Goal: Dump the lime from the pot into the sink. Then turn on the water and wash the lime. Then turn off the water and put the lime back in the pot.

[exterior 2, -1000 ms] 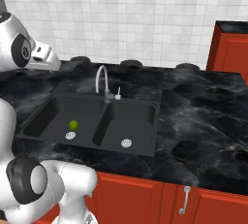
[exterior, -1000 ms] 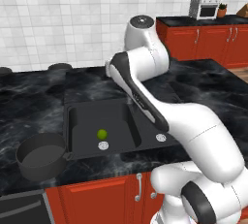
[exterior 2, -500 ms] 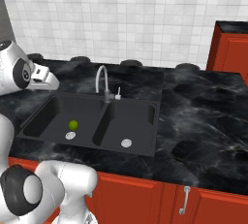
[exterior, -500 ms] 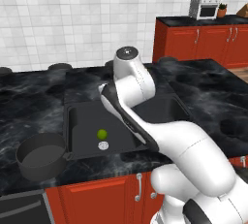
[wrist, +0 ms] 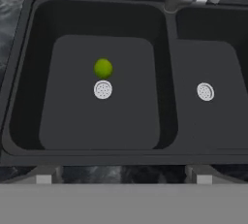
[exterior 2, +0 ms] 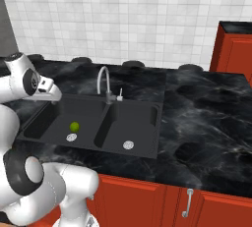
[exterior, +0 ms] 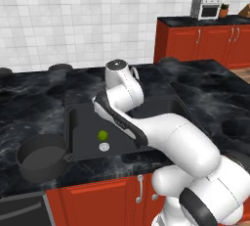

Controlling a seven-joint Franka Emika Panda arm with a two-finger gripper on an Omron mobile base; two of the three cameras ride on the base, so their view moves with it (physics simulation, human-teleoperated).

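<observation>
The lime [wrist: 103,68] lies on the floor of the sink's left basin, just behind the silver drain [wrist: 102,89]. It also shows as a small green ball [exterior: 102,135] [exterior 2: 74,126] in both base views. The black sink [exterior 2: 158,123] has two basins and a grey gooseneck faucet [exterior 2: 104,81] at the back between them. The dark grey pot [exterior: 41,156] stands upright on the counter, left of the sink. My gripper [wrist: 121,174] hangs open above the sink's front edge, looking down into it, nothing between its fingers [wrist: 43,175].
The right basin holds only its drain [wrist: 205,91]. Black marble counter [exterior 2: 206,118] runs around the sink, with red cabinets [exterior: 200,44] at the back right. My arm [exterior: 146,127] arches over the sink.
The arm has swung left and come lower over the sink. The lime and the pot have stayed where they were. The gripper stays open.
</observation>
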